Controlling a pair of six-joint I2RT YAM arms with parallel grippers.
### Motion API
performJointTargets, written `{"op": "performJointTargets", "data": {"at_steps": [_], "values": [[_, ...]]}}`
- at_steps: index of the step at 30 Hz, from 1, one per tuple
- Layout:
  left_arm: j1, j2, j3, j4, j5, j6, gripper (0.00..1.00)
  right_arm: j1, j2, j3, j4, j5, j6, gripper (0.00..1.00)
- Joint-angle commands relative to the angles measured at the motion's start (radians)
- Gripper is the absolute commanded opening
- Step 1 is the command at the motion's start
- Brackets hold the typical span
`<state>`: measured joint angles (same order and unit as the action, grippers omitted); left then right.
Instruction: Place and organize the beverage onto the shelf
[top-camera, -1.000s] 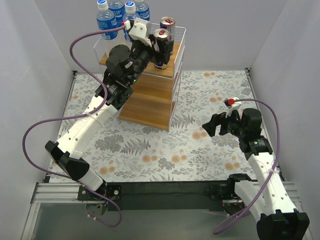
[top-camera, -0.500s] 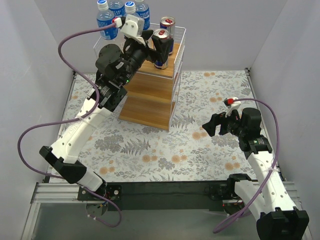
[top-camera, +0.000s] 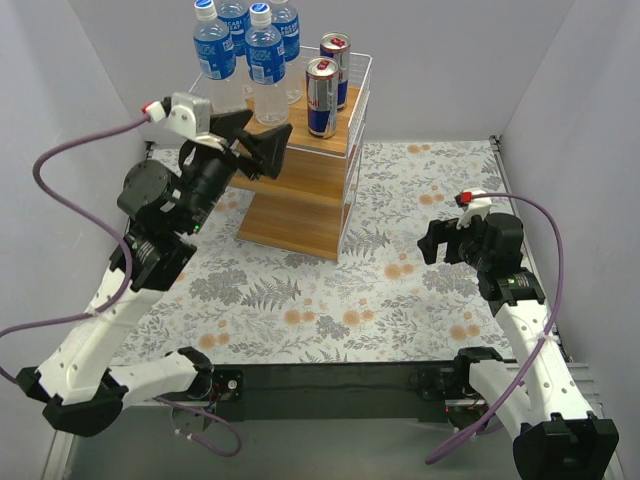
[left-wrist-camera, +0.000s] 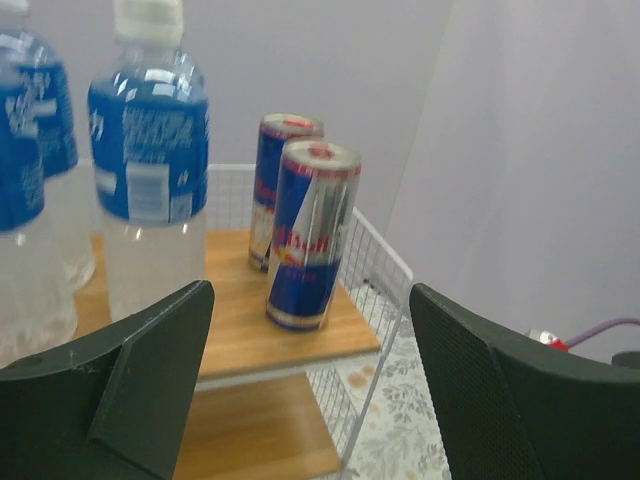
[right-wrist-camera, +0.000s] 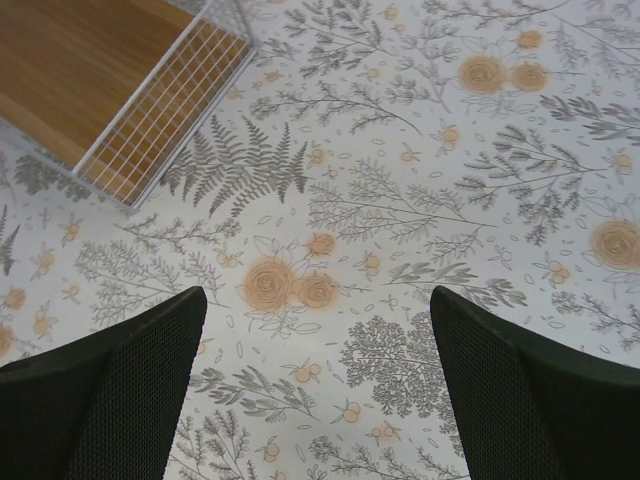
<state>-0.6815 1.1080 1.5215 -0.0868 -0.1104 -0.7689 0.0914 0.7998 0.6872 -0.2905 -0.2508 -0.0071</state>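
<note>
Bottles (top-camera: 265, 55), clear plastic, & slim shiny cans (top-camera: 320, 95) atop wire-and-wood shelf (top-camera: 295, 212); left gripper (left-wrist-camera: 310, 288) & right gripper (right-wrist-camera: 317, 292) spread, empty.

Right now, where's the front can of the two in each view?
Top external: front can stands upper centre on the shelf's top board, right of the bottles.
Left wrist: centre of picture, the other can behind it.
Right wrist: not in it.
Shared landmark: the shelf, wooden boards in white wire.
</note>
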Motion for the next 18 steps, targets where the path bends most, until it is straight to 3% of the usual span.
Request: {"op": "performJointTargets", "data": {"at_steps": [1, 10, 18], "values": [[0.007, -0.1, -0.154, -0.068, -0.093, -0.069, 0.78, -0.005, -0.001, 0.066, 0.01, 0.174, 0.028, 0.98], [0.008, -0.385, -0.58, -0.176, -0.296, -0.263, 0.8, -0.007, 0.03, 0.121, -0.07, 0.41, 0.01, 0.98], [0.008, -0.51, -0.771, -0.224, -0.417, -0.446, 0.81, -0.005, 0.05, 0.19, -0.151, 0.533, -0.042, 0.98]]}}
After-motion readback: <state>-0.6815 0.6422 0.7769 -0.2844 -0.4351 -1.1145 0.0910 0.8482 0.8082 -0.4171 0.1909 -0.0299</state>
